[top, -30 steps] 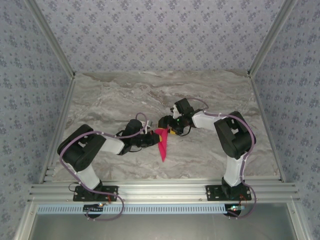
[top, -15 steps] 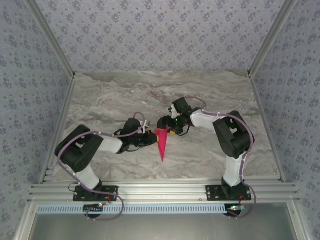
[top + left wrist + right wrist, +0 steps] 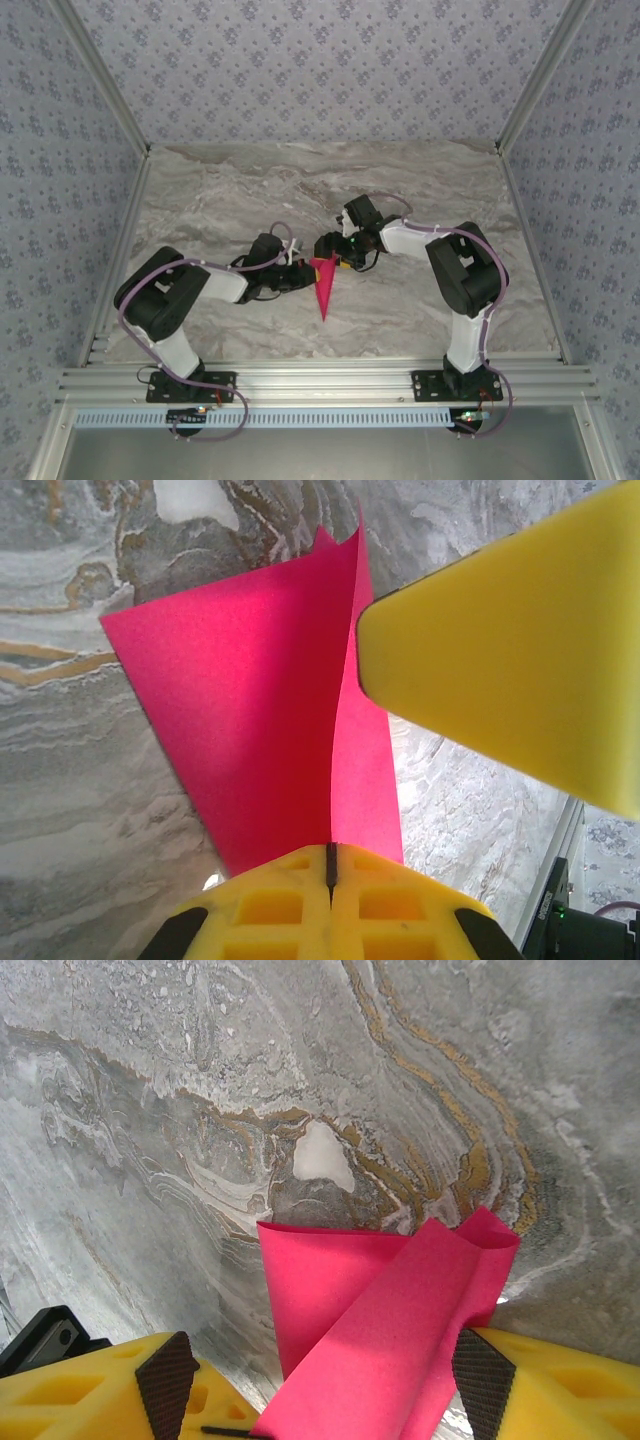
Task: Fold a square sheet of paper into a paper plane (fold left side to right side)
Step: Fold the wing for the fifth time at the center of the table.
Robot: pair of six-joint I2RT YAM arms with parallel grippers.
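Note:
The square sheet of paper now stands as a narrow magenta-pink paper plane point(image 3: 323, 290) on the marble table point(image 3: 220, 190), with its sharp nose pointing toward the near edge. My left gripper point(image 3: 303, 274) is shut on its left side. In the left wrist view the closed yellow jaws point(image 3: 330, 865) pinch the central crease of the paper plane point(image 3: 250, 700). My right gripper point(image 3: 332, 256) sits over the wide far end and stands open. Its fingers point(image 3: 170, 1390) straddle the raised flaps of the paper plane point(image 3: 370, 1330). One of its yellow fingers point(image 3: 510, 650) hangs close beside the paper.
Aluminium rails point(image 3: 320, 380) run along the near edge by the arm bases. Patterned walls point(image 3: 320, 70) enclose the table at the back and sides. Bare marble lies to the left, right and far side of the paper.
The paper looks narrower than a second ago, with its flaps drawn closer together and its nose swung slightly left. My left arm has shifted a little to the left. The right gripper has hardly moved.

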